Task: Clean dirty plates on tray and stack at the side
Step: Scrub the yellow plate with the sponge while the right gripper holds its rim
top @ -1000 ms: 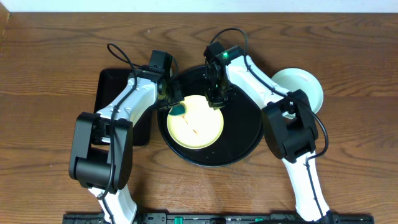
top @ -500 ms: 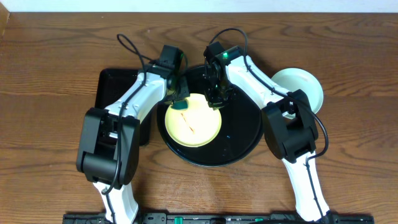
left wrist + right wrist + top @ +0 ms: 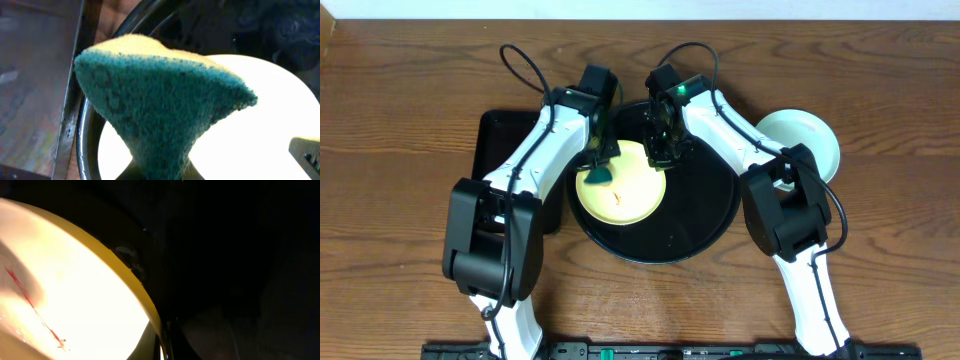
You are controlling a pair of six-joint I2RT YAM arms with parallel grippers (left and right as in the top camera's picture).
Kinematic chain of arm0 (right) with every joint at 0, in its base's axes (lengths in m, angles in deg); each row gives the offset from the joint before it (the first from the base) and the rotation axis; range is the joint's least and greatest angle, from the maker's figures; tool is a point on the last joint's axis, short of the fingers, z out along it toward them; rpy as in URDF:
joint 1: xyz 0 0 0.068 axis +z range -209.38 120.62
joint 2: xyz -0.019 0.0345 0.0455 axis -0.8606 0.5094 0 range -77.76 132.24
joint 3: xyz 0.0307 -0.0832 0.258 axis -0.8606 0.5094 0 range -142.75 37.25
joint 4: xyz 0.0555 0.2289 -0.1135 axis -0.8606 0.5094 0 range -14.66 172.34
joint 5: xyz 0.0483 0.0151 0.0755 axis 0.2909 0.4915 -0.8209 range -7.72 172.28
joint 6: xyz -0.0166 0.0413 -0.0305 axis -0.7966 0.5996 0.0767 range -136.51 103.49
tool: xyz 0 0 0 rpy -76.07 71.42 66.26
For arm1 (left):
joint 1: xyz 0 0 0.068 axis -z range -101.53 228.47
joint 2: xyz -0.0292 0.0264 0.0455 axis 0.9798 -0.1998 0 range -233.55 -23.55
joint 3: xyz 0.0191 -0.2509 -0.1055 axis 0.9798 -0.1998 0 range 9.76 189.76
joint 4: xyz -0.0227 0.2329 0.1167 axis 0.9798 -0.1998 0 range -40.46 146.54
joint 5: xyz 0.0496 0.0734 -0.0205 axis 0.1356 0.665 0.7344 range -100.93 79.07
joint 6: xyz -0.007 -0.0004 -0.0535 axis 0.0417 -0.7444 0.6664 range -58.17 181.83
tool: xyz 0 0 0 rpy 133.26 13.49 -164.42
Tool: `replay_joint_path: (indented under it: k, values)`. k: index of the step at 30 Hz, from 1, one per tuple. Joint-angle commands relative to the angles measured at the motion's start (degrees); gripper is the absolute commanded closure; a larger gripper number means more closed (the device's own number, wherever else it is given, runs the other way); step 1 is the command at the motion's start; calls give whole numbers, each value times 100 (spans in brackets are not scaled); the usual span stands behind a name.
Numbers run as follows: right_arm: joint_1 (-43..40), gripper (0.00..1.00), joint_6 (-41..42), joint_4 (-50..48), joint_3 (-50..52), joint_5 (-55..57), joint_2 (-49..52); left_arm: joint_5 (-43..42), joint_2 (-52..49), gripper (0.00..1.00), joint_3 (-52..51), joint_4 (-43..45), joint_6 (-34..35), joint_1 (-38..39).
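A pale yellow plate (image 3: pixel 625 190) with a thin red smear lies tilted in the left part of the round black tray (image 3: pixel 705 215). My right gripper (image 3: pixel 663 158) is shut on the plate's far right rim; the rim and smear show in the right wrist view (image 3: pixel 75 295). My left gripper (image 3: pixel 600 165) is shut on a green sponge (image 3: pixel 597 177), held over the plate's left edge. The sponge fills the left wrist view (image 3: pixel 160 100). Pale mint plates (image 3: pixel 810 140) sit stacked on the table at the right.
A rectangular black tray (image 3: pixel 505 150) lies on the table left of the round tray, partly under my left arm. Both arms reach in from the front edge over the wooden table.
The yellow plate has shifted left and toward the back in the tray. My left gripper with the sponge moved from the plate's top left, right, then back to its left edge.
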Motion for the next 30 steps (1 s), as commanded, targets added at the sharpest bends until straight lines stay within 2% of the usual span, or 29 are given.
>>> replay_joint_path:
  k: [1, 9, 12, 18, 21, 26, 30]
  values:
    - [55, 99, 227, -195, 114, 345, 243, 33, 149, 92, -179, 87, 341, 39]
    - [57, 99, 223, -188, 114, 343, 243, -109, 50, 92, -614, 944, 378, 236]
    - [55, 99, 219, -186, 114, 343, 243, -107, 2, 92, -730, 992, 621, 295]
    - [57, 99, 199, -188, 114, 343, 243, -127, -37, 92, -793, 920, 623, 352]
    - [57, 99, 199, -188, 114, 343, 243, -393, -37, 92, -796, 791, 614, 380]
    - [59, 99, 179, -188, 114, 343, 243, -1622, -37, 92, -800, 883, -219, 439]
    - [87, 99, 166, -190, 114, 343, 243, -1338, -37, 92, -800, 984, -439, 476]
